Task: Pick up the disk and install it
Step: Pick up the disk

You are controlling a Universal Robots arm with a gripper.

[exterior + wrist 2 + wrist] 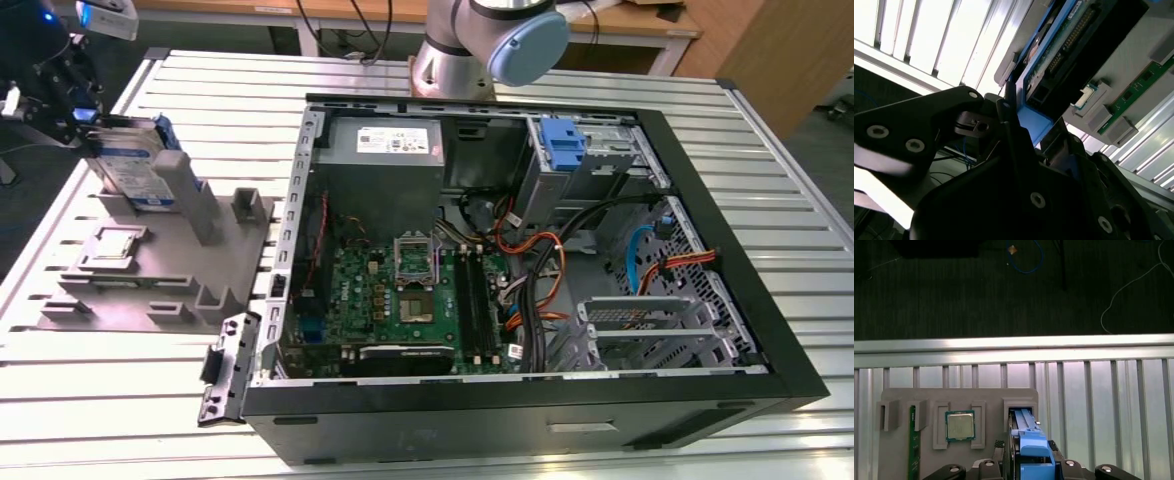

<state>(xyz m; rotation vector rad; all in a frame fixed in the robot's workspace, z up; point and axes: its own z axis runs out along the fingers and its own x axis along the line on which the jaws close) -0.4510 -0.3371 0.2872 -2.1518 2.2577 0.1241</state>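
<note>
- One disk (131,165): a flat silver-grey slab with a white-and-blue label, edged in bright blue plastic rails. It stands on edge in a slot at the far corner of the holder (160,285).
- One gripper (1032,466), black and bolted. Its two fingers (1010,117) are clenched on the disk's blue rail, one on each side, above the holder.
- One holder: a matte grey plastic block with raised posts and several rectangular pockets.
- One chip (959,426): square, with a dull metal cap and a green border. It lies flat in a pocket of the holder, near the disk's slot.
- One memory stick (912,450): a thin green strip set on edge in another holder slot, beyond the chip from the disk.
- One computer case (534,412): a black metal box lying open just beside the holder (green board, coloured cables and blue latches inside).
- One table (80,425) of ribbed, shiny metal slats under the holder.
</note>
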